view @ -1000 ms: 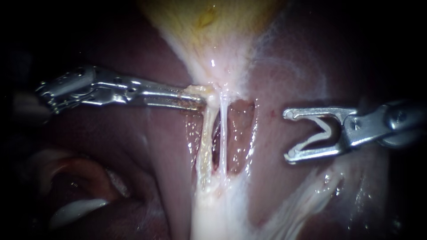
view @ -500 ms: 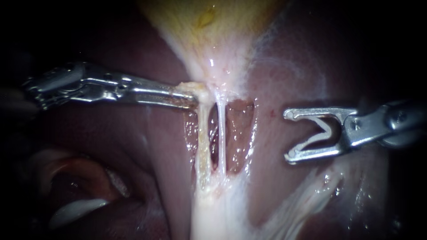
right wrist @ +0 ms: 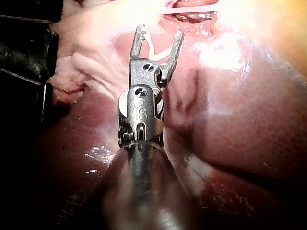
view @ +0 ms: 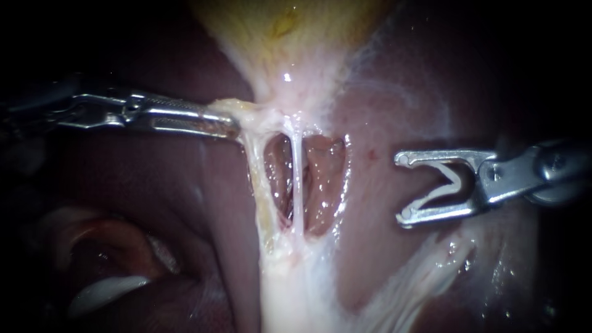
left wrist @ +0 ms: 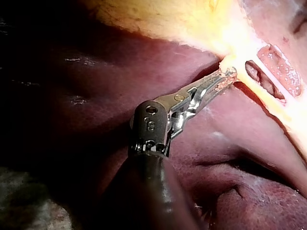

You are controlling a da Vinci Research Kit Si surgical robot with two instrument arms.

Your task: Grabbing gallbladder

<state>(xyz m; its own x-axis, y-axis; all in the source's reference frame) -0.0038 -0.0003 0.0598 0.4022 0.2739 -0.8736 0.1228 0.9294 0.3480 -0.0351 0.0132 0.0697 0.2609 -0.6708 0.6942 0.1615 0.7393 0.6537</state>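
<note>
At the narrow lower end of the gallbladder, where its yellow wall tapers to pale tissue, the left instrument enters from the left side of the endoscope view. Its end effector is clamped on the gallbladder, with a fold of pale yellowish tissue pinched between both jaws. The left wrist view confirms this grip – the left instrument closes on the tissue edge just below the gallbladder. Below the grip point, two strands run downward: a thicker yellowish tube and a thin white tube, set apart, with wet red surface visible in the windows beside them. Both strands merge into a broad white band lower down. Dark red liver lies on either side. The right instrument enters from the right and sits well apart from the tubes – its end effector stands apart, gripping no tissue, with a pale V-shaped piece in the gap near the hinge. In the right wrist view, the right instrument hangs over the liver surface with its tips spread.
</note>
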